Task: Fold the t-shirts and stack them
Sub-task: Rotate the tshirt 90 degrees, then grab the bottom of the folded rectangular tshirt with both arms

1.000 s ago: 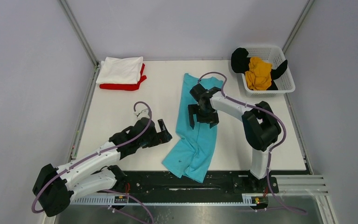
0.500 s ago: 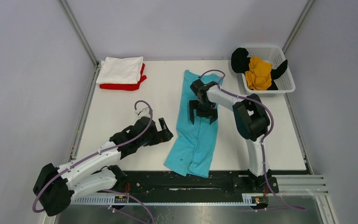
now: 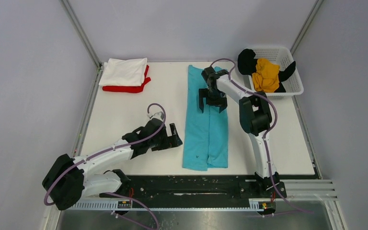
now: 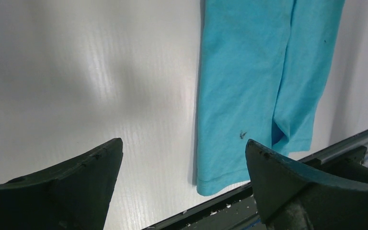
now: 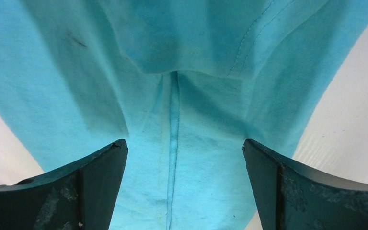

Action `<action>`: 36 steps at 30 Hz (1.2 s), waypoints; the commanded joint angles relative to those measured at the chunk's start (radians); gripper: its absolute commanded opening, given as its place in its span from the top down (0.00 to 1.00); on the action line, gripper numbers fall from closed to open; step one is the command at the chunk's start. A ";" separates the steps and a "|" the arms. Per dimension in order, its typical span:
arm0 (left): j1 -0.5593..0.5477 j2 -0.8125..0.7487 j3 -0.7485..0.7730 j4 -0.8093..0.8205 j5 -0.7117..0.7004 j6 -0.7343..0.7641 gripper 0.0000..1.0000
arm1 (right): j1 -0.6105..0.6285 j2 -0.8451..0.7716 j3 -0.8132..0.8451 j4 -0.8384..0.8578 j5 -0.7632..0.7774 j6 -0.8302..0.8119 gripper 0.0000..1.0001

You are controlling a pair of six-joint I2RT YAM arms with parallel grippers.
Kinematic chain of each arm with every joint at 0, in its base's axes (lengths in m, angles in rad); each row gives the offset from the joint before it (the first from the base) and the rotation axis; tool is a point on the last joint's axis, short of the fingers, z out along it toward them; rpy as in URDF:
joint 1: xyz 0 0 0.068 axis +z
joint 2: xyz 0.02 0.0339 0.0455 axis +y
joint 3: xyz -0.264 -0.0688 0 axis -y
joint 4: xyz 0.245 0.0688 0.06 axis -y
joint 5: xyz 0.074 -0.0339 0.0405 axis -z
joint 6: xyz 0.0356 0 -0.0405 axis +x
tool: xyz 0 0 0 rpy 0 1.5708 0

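Note:
The turquoise t-shirt [image 3: 206, 129] lies as a long, narrow strip running from the far side of the table to its near edge. My right gripper [image 3: 212, 107] hangs open just over the strip's far part, with a seam [image 5: 172, 143] between its fingers and nothing held. My left gripper [image 3: 177, 136] is open and low beside the strip's left edge, near the hem [image 4: 220, 177]. A folded white t-shirt [image 3: 123, 72] rests on a folded red one [image 3: 124, 89] at the far left. A mustard-yellow shirt [image 3: 265, 75] and a black one [image 3: 246, 61] are bunched in the basket.
The white mesh basket [image 3: 294, 85] stands at the far right corner. A black rail [image 3: 196, 184] runs along the table's near edge, just past the turquoise hem. Bare white tabletop [image 3: 139, 110] shows between the stack and the strip.
My right gripper has moved toward the far end of the turquoise shirt. The shirt went from slanted and rumpled to straight. My left gripper stayed beside the shirt's edge.

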State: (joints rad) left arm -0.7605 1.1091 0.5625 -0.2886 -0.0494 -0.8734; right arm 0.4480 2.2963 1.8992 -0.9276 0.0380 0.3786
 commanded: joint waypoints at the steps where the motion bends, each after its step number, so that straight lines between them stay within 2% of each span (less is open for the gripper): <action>1: -0.001 0.032 -0.003 0.121 0.164 0.023 0.01 | 0.000 -0.054 0.058 -0.048 0.003 -0.053 0.01; 3: -0.014 0.046 -0.015 0.135 0.184 0.008 0.01 | 0.001 -0.127 0.021 -0.036 -0.023 -0.057 0.01; 5: -0.055 0.059 -0.029 0.149 0.205 0.000 0.04 | 0.003 -0.263 -0.086 0.040 -0.058 -0.043 0.01; 13: -0.192 0.084 -0.053 0.073 0.176 -0.019 0.25 | 0.008 -0.838 -0.875 0.345 -0.128 0.146 0.00; 16: -0.213 0.104 -0.066 0.076 0.190 -0.030 0.37 | 0.009 -0.989 -1.086 0.383 -0.187 0.206 0.00; 19: -0.232 0.131 -0.066 0.104 0.198 -0.037 0.44 | 0.039 -1.108 -1.233 0.385 -0.229 0.246 0.01; 23: -0.248 0.193 -0.050 0.135 0.199 -0.059 0.54 | 0.107 -1.217 -1.345 0.383 -0.299 0.300 0.03; 28: -0.249 0.271 -0.046 0.190 0.219 -0.077 0.64 | 0.169 -1.281 -1.430 0.391 -0.288 0.368 0.07; 32: -0.248 0.325 -0.022 0.193 0.244 -0.063 0.79 | 0.180 -1.270 -1.469 0.419 -0.311 0.387 0.26; 36: -0.248 0.351 -0.010 0.183 0.248 -0.063 1.00 | 0.185 -1.244 -1.482 0.421 -0.216 0.399 0.38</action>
State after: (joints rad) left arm -1.0035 1.4220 0.5446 -0.0715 0.2050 -0.9524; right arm 0.6201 1.0286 0.4332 -0.5308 -0.2462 0.7410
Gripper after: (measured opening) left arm 0.065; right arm 0.659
